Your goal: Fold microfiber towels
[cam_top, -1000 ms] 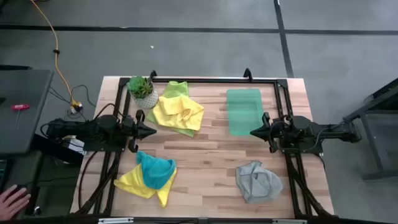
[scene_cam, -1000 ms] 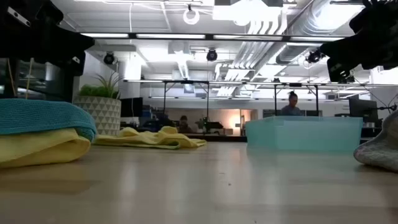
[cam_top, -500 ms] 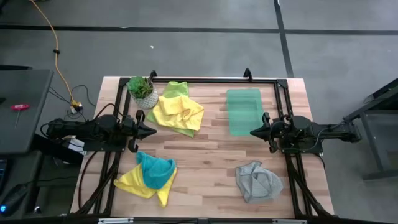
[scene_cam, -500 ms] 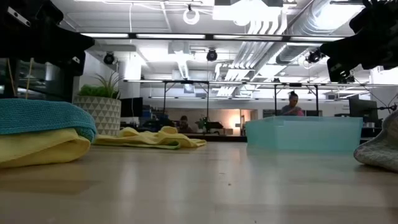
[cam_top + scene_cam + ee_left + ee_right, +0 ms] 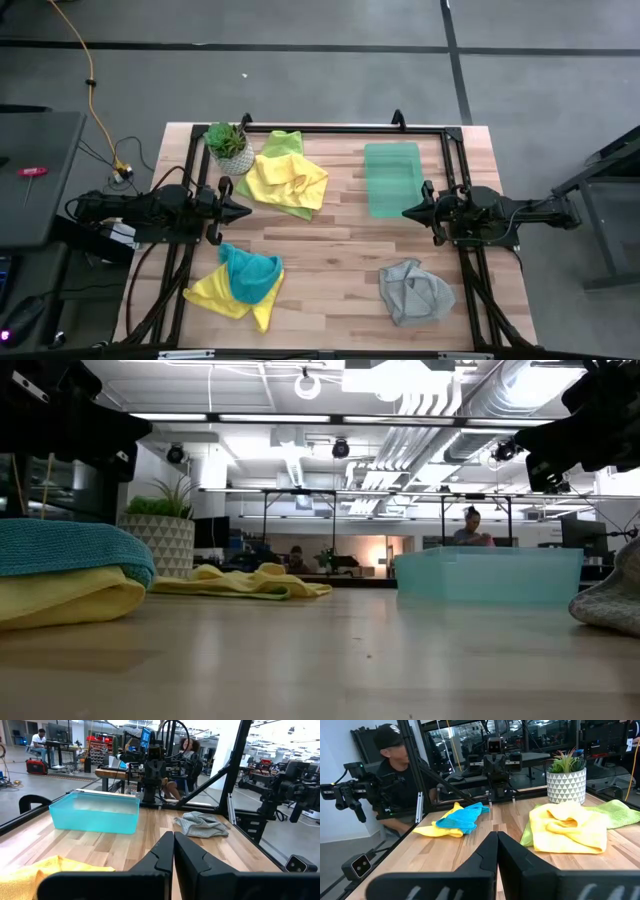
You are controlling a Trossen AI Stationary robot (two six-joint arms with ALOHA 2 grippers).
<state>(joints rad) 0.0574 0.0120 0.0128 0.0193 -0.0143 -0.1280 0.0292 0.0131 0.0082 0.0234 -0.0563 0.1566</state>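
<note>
While both arms wait at the desk's side edges, no cloth has been touched. The left tool (image 5: 243,211), fingers pressed together and empty, hangs at the left edge between a yellow and lime towel heap (image 5: 286,184) toward the far-left corner and a teal towel on a yellow one (image 5: 243,285) at the near-left corner. The nearest heap looks the sensible start: spread the fingers, pinch one corner, drag it flat. The potted plant (image 5: 228,146) crowds that heap. The green tray (image 5: 391,178) sits far right; the right tool (image 5: 407,212), also closed and empty, hangs near it; the grey towel (image 5: 415,291) lies near-right.
</note>
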